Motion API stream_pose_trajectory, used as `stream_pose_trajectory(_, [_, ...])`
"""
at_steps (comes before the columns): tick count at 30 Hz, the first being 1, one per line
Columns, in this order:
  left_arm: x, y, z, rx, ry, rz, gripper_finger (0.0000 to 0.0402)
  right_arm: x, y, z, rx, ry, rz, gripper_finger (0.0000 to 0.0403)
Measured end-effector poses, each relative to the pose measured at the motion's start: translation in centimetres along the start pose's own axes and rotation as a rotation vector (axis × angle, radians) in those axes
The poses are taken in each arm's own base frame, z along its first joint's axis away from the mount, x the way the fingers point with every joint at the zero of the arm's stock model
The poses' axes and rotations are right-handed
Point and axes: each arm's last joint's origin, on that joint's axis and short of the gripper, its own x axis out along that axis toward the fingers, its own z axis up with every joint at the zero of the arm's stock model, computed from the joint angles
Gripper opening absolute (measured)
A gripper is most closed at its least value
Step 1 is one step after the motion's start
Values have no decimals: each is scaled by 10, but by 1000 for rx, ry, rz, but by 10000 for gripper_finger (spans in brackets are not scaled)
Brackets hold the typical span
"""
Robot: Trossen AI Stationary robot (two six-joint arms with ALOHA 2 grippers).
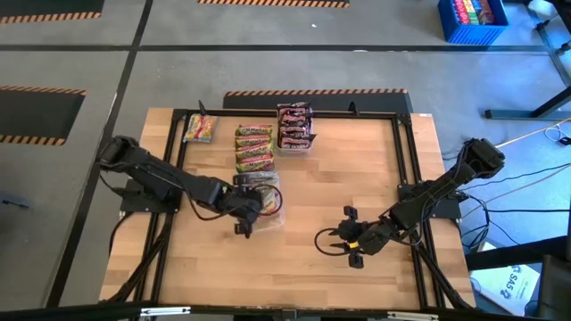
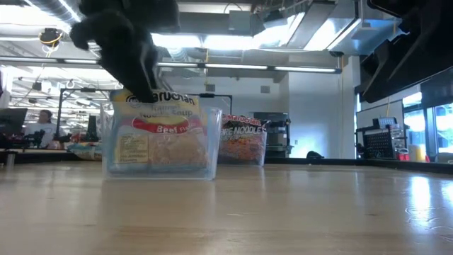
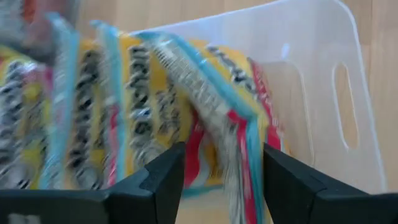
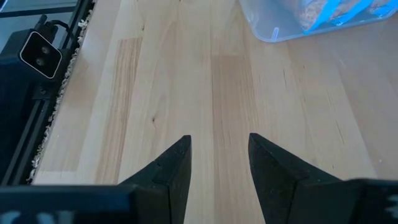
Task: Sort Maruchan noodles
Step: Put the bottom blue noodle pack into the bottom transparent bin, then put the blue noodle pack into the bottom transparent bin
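The left end effector [image 3: 222, 180] stands over the clear tray [image 3: 323, 81] of yellow Maruchan beef noodle packets [image 3: 155, 106], near the middle of the counter [image 4: 186, 74]. To do this step well, I judge it should lower one upright packet straight between the others and release only when the packet sits inside. Its fingers are spread, with one packet edge between them; whether they pinch it I cannot tell. Farther back lie the green-and-orange packets [image 1: 253, 147] and dark brown-red packets [image 1: 294, 127]. The right end effector [image 1: 342, 241] waits, spread and empty.
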Motion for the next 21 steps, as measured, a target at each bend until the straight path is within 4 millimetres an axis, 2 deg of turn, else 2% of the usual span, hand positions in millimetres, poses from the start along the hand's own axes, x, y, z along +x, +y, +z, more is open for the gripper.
stream_pose_trajectory(6, [-54, 22, -7, -103, -97, 66, 187, 0, 0, 0, 24, 0, 0, 140])
stream_pose_trajectory(11, [-85, 49, -26, -310, -130, 250, 187, 0, 0, 0, 24, -5, -8, 140])
stream_pose_trajectory(15, [-88, 68, -42, -480, -111, 451, 187, 0, -1, 1, 24, -29, -49, 140])
stream_pose_trajectory(21, [-60, 92, -55, -570, -30, 629, 187, 0, -3, 2, 22, -54, -92, 140])
